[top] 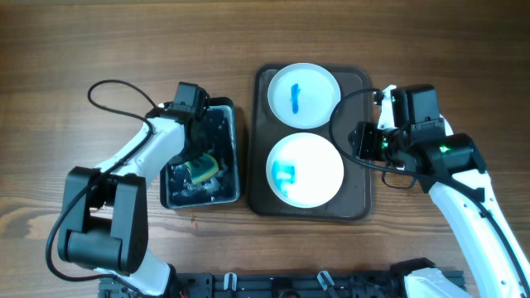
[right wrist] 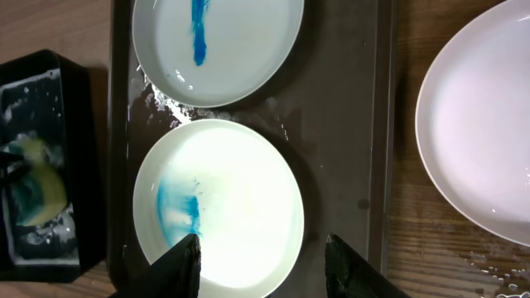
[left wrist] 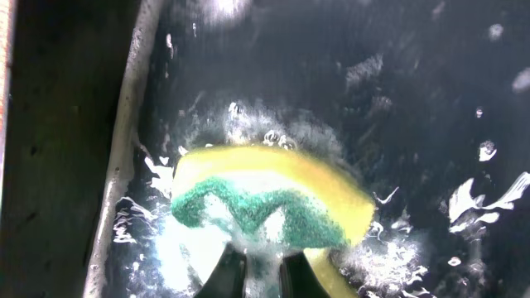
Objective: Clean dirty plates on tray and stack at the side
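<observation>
A dark tray (top: 358, 199) holds two white plates. The far plate (top: 303, 95) has a blue streak and the near plate (top: 306, 170) has a blue smear on its left side. Both show in the right wrist view, far plate (right wrist: 217, 41) and near plate (right wrist: 240, 199). My left gripper (top: 199, 153) is down in the black tub (top: 229, 112), shut on a yellow and green sponge (left wrist: 273, 186) in soapy water; its fingers (left wrist: 261, 277) pinch the sponge's edge. My right gripper (top: 358, 142) is open and empty, its fingers (right wrist: 263, 252) spread above the tray's right part.
A third white plate (right wrist: 480, 116), with no stain, lies on the wooden table right of the tray (right wrist: 339, 124); in the overhead view my right arm hides it. The tub (right wrist: 58, 66) stands just left of the tray. Foam and water drops lie on the tray.
</observation>
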Available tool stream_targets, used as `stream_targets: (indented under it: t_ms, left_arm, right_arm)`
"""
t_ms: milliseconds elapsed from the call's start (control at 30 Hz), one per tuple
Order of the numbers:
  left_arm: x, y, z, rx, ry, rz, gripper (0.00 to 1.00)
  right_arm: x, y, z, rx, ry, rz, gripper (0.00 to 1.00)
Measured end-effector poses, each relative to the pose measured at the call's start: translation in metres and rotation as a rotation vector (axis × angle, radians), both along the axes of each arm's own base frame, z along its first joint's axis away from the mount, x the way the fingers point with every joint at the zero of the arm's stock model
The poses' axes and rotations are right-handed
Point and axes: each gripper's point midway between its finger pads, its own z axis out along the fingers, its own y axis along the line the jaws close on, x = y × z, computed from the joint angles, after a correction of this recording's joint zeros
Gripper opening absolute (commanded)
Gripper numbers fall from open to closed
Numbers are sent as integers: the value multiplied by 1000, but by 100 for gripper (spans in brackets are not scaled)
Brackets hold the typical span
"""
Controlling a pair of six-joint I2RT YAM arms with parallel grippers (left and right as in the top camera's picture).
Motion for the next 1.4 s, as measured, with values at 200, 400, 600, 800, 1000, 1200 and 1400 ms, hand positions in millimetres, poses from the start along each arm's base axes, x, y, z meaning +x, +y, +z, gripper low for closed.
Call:
stream_targets:
  t_ms: [200, 400, 600, 800, 1000, 1200, 1400]
  left_arm:
    - [2, -18, 34, -91, 39, -55, 64]
    - [-17, -26, 35, -150, 92, -69, 38]
    - [-22, -23, -7, -158, 18, -26, 4]
    - [-32, -20, -2, -149, 49, -22, 4]
    - [-19, -23, 61, -136, 86, -83, 4]
    - [6, -41, 137, -206, -18, -148, 4]
    - [9, -80, 151, -270, -64, -253, 4]
  right_arm:
    - [-2, 0, -1, -1, 12, -2, 45]
    - [-7, -1, -5, -6, 34, -3, 42]
    - [-22, -4, -45, -29, 152, 4, 40]
    - [-16, -2, -69, -35, 198, 8, 38]
    - [-3, 1, -93, -41, 233, 3, 34]
    - [1, 14, -133, -20, 309, 108, 36]
    - [5, 24, -159, 13, 336, 182, 6]
